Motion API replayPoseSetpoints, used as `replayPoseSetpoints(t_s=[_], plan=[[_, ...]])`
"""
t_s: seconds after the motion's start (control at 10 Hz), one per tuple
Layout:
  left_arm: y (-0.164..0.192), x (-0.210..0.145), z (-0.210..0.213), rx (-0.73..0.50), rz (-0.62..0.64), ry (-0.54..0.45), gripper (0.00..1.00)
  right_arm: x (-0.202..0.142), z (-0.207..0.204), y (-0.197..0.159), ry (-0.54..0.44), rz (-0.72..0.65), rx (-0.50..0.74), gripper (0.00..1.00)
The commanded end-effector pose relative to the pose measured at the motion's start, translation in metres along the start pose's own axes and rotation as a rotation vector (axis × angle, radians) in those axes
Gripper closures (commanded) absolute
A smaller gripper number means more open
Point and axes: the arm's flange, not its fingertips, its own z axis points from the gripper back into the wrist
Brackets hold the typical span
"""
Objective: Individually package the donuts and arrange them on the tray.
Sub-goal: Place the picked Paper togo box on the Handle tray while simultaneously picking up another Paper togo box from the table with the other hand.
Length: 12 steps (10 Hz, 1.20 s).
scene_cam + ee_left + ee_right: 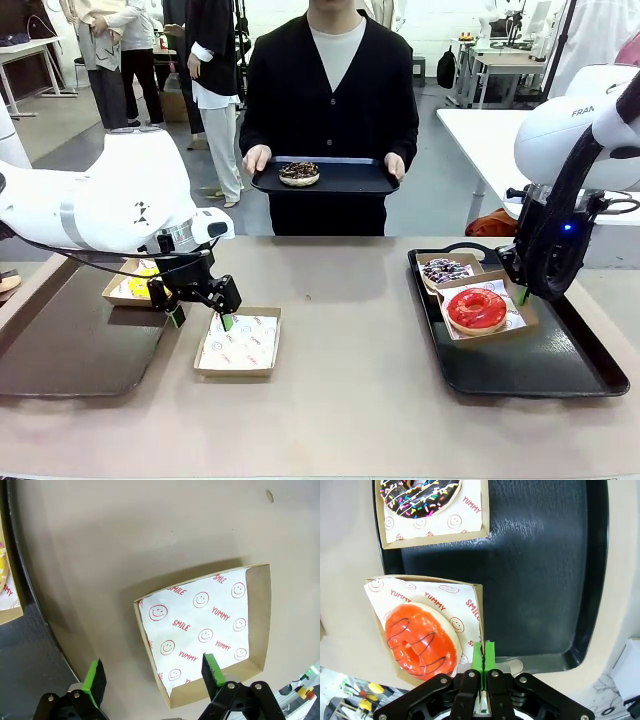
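Note:
A glossy red donut [476, 307] [420, 641] lies in a paper-lined cardboard box [470, 600] held above the black tray [540, 372] [545, 580] at the right. Behind it a dark sprinkled donut [445, 268] [420, 495] sits in its own box. My right gripper [522, 295] [483, 652] is shut on the side wall of the red donut's box. My left gripper [202, 320] [153, 675] hangs open over the left side of an empty lined box [238, 343] [205, 625]. A yellow-iced donut [140, 283] lies boxed at the left. The person holds a tray [350, 180] bearing a chocolate sprinkled donut [299, 173].
A dark brown tray [70, 350] [30, 655] lies at the table's left and carries the yellow donut's box [5, 580]. Bare tan tabletop [350, 330] lies between the two trays. The person stands at the far edge, with other people behind.

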Motion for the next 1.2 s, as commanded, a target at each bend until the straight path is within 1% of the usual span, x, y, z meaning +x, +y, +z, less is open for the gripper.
replayPoseSetpoints(t_s=[0.0,0.3,0.4,0.6,0.9,1.1], plan=[[0.001,0.001,0.001,-0.004,0.002,0.009,0.0,0.0,0.0,0.0,-0.002,0.004,0.015,0.99],[0.0,0.0,0.0,0.0,0.0,0.0,0.0,0.0,0.0,0.0,0.0,0.0,0.0,0.99],[-0.002,-0.002,0.003,0.016,-0.004,-0.022,0.0,0.002,-0.005,0.004,-0.002,0.003,-0.033,0.99],[-0.007,-0.009,0.011,0.048,-0.024,-0.058,0.0,-0.004,-0.014,0.009,-0.012,0.005,-0.05,0.99],[-0.013,-0.013,0.013,0.087,-0.023,-0.076,0.0,-0.015,-0.018,0.006,-0.019,0.026,-0.023,0.99],[-0.015,-0.012,0.012,0.102,-0.018,-0.073,0.0,-0.016,-0.023,0.003,-0.025,0.031,-0.009,0.99]])
